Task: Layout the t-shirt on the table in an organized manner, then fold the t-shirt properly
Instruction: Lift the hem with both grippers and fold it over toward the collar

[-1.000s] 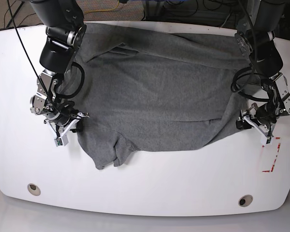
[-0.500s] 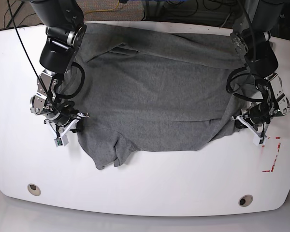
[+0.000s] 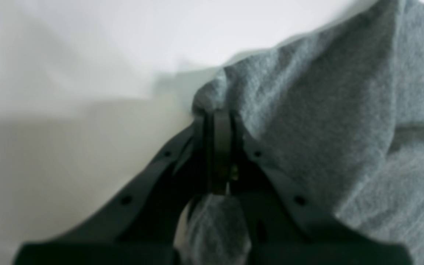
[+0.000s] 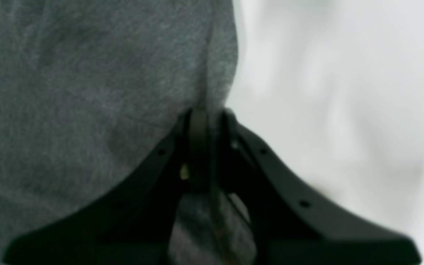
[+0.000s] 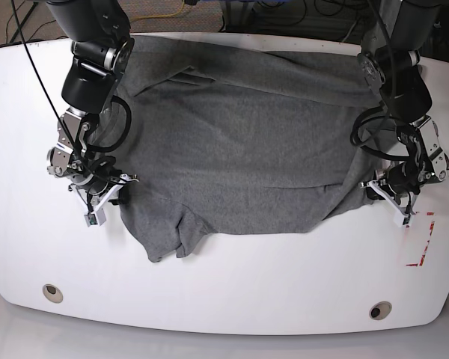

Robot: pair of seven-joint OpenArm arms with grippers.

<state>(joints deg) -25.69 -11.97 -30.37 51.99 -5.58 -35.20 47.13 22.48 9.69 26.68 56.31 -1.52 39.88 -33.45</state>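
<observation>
My left gripper (image 3: 219,121) has just pinched the t-shirt (image 5: 239,142) edge; right gripper (image 4: 206,117) already holds its side, so I can stretch it flat.

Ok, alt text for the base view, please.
A grey t-shirt lies rumpled across a white table, seen from above. The left gripper and right gripper each pinch an opposite side edge of it.
</observation>
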